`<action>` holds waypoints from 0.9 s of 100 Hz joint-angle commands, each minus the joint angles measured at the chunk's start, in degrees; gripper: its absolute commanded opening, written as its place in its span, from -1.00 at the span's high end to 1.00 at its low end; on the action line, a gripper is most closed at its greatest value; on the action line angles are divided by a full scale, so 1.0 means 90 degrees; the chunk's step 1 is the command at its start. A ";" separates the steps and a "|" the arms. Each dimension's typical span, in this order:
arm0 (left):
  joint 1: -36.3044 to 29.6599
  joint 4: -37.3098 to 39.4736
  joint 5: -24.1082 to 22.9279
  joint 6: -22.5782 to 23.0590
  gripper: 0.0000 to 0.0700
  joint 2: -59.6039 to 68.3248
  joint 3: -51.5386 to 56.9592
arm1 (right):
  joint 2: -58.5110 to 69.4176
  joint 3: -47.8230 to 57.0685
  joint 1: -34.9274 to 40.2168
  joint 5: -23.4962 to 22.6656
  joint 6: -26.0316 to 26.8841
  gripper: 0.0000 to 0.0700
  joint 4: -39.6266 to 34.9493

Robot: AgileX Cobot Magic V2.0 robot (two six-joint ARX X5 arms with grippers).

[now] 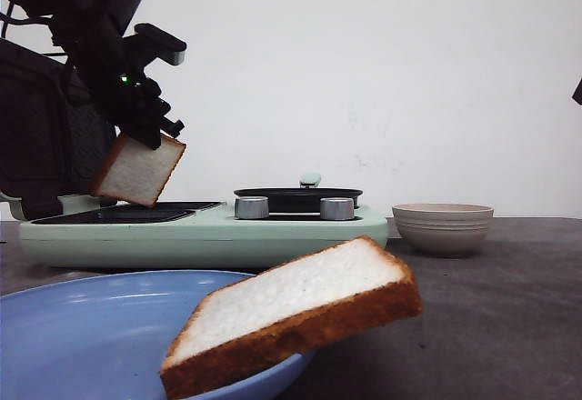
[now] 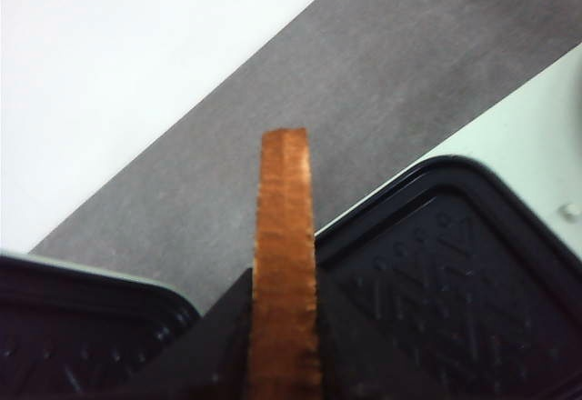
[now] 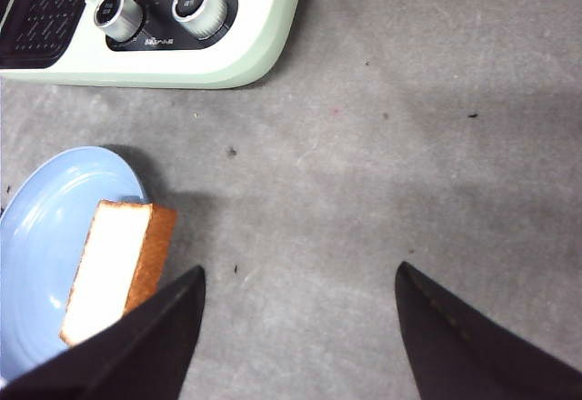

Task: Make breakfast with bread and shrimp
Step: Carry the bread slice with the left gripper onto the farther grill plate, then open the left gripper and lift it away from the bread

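Bench (image 1: 527, 309) of grey stone-look surface carries a mint-green breakfast cooker (image 1: 200, 232) with a black ribbed grill plate (image 1: 127, 213), two silver knobs (image 1: 252, 207) and a small black pan (image 1: 298, 197). Near the camera, a round blue plate (image 1: 73, 336) holds a thick square slice of white bread with golden crust (image 1: 291, 314), propped tilted over its rim. A beige ceramic bowl (image 1: 442, 227) stands well apart, beside the cooker. The left hand (image 1: 145, 136) is clamped on the second bread slice (image 1: 138, 171), hanging tilted just above the grill plate. The right hand (image 3: 300, 327) hovers over bare bench, fingers apart, empty. No shrimp is visible. The step appears to be setting bread on the grill; next calls for lowering the slice flat, then letting go.
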 commanded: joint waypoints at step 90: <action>-0.0134 -0.0102 0.1022 -0.2113 -0.39 -0.0219 0.0194 | 0.0036 0.0097 0.0027 0.0002 -0.0075 -0.17 0.0027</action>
